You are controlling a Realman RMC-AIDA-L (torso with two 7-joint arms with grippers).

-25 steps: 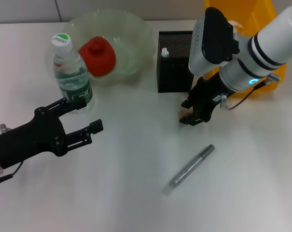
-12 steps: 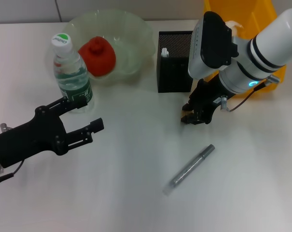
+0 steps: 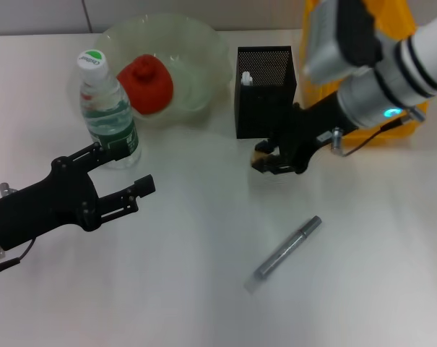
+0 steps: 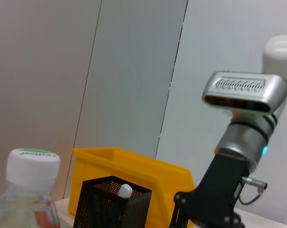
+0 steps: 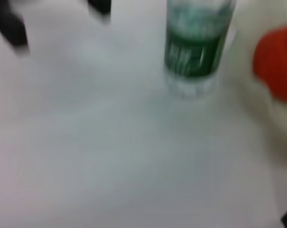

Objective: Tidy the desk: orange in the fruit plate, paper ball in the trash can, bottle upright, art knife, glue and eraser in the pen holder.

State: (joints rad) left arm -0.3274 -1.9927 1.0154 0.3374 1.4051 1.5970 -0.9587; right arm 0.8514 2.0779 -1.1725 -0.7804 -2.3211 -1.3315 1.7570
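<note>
At the lower left of the head view we see the left pincer (image 3: 120, 173) hovering over the white counter (image 3: 189, 289), its fingers spread and nothing between them. Just above it, in the upper left, the bottle (image 3: 106, 112) stands upright with its cap on, close by the upper finger; we cannot tell if they touch. Right of the bottle the orange (image 3: 146, 83) sits inside the fruit plate (image 3: 204, 43), on the plate's left half. Near the top centre the pen holder (image 3: 261, 101) stands upright beside the plate's right rim; a small white tip shows inside it at the left. Directly below the holder's front face, the right pincer (image 3: 269, 163) hangs low over the counter, clenched on the eraser (image 3: 260, 154), a small tan block at its tips. Lower centre-right, a grey pen-shaped tool (image 3: 287, 253) lies diagonally on the counter, well apart from both pincers. At the upper right the trash can (image 3: 391, 22) stands behind the right arm and is largely covered by it.
</note>
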